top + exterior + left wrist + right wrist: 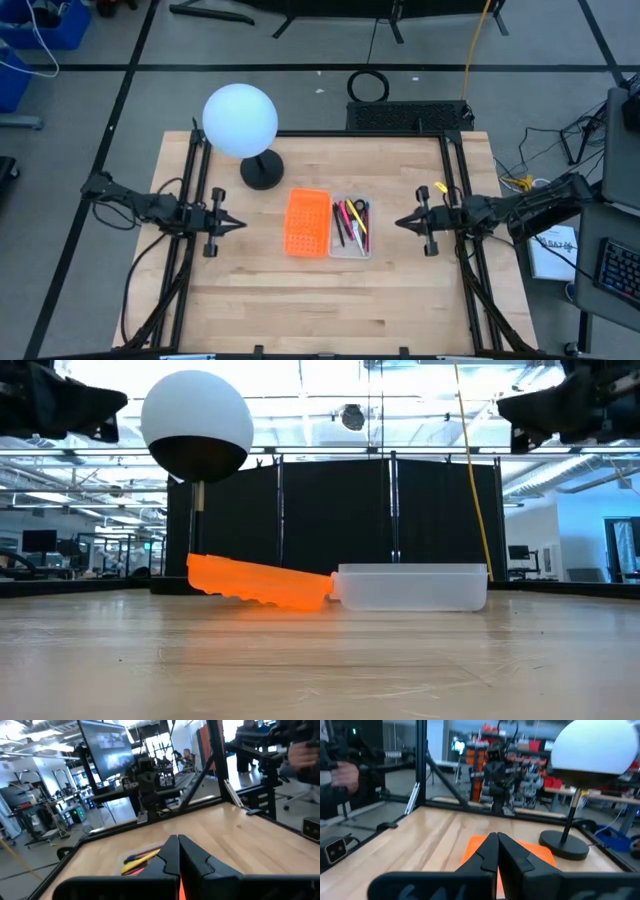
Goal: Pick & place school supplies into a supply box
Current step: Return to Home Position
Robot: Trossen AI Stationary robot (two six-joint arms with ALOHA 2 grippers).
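Note:
The clear supply box [350, 229] sits at the table's middle, holding pink-red, yellow and black pens [352, 220]; the scissors lie among them. In the low view the box [412, 588] stands flat on the wood. My left gripper [236, 224] hovers left of the orange tray, shut, holding nothing. My right gripper [402, 223] hovers right of the box, shut, also empty. Yellow and pink pens [142, 858] show past the left fingers.
An orange perforated tray [308, 221] lies just left of the box, one end propped up in the low view [262, 583]. A white globe lamp [240, 120] on a black base [261, 171] stands at the far left. Bare wood lies near the front edge.

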